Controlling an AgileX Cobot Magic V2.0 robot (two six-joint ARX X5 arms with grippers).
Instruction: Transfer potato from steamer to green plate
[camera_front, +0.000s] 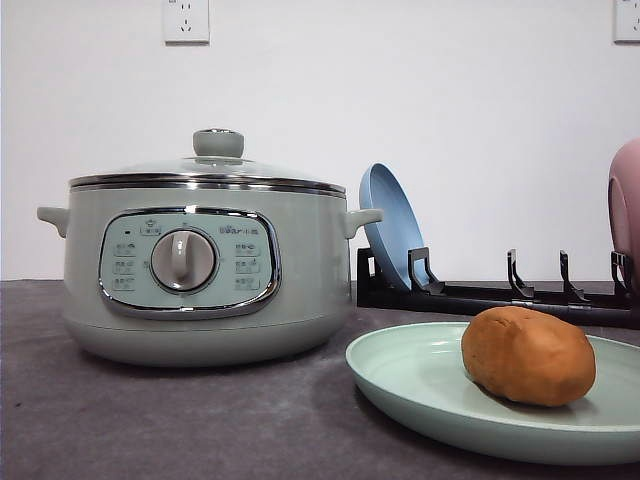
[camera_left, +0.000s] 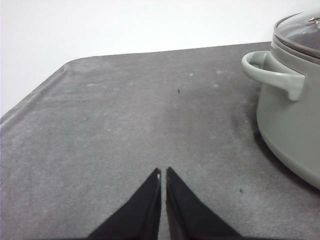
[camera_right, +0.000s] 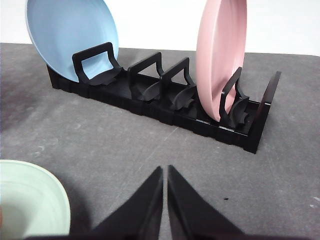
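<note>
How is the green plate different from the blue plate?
The green plate lies flat on the table, while the blue plate stands on edge in the black rack. The green plate holds the potato; the blue plate holds nothing. The green plate sits nearer the camera, while the blue plate is behind, beside the steamer. Both are round and plain.

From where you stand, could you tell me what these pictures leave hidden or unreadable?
- Steamer interior: front view, behind its wall and lid.
- Panel labels around the dial: front view, too small to read.
- Green plate: right side cut off by the front view's edge.
- Pink dish: mostly beyond the front view's edge.
- Potato underside: hidden by its own bulk.
- Left tool and right tool: bases cut off in the wrist views.
</note>
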